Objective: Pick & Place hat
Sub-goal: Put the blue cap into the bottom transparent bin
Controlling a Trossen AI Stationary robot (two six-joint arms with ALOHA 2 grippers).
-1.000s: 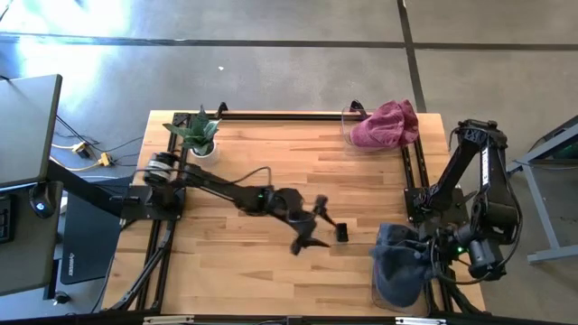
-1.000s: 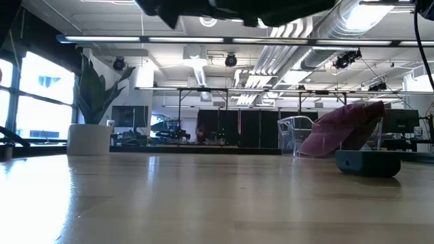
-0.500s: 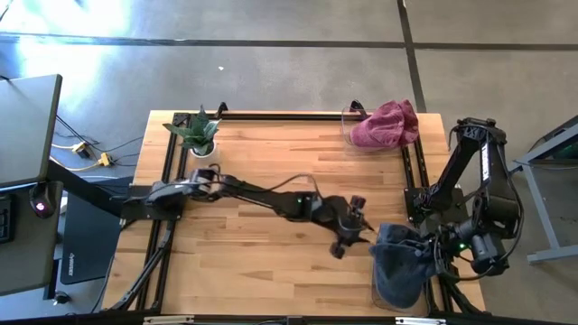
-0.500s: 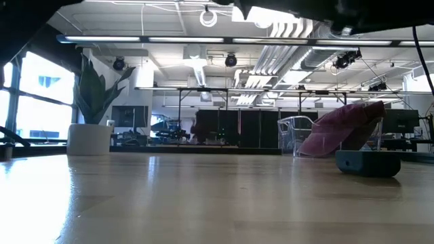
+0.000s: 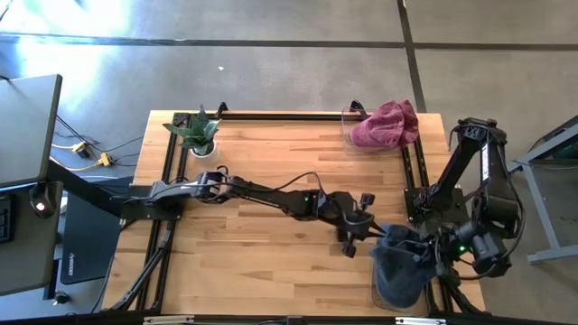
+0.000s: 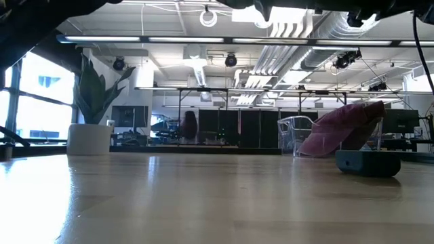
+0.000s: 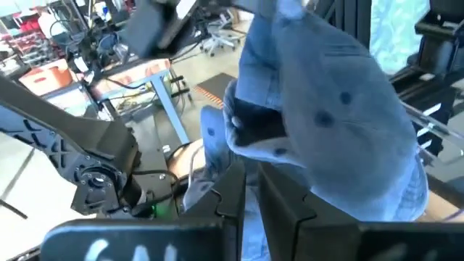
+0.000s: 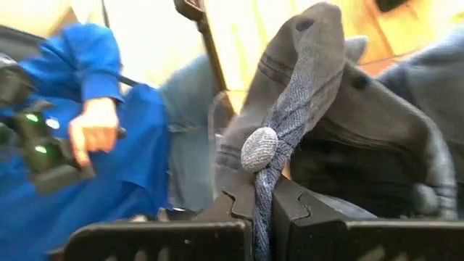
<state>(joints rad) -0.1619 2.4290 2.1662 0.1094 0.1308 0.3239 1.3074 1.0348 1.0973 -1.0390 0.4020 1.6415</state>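
Wide pale wood-plank counter (image 5: 271,162), soft slumped blue-grey denim hat (image 5: 402,266) at its right front corner, right gripper (image 8: 263,206) clamped on its crown fabric, left gripper (image 7: 250,192) closing at its floppy brim

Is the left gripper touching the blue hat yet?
Touching: the left wrist view shows the left gripper with its fingers nearly closed at the blue hat fabric.
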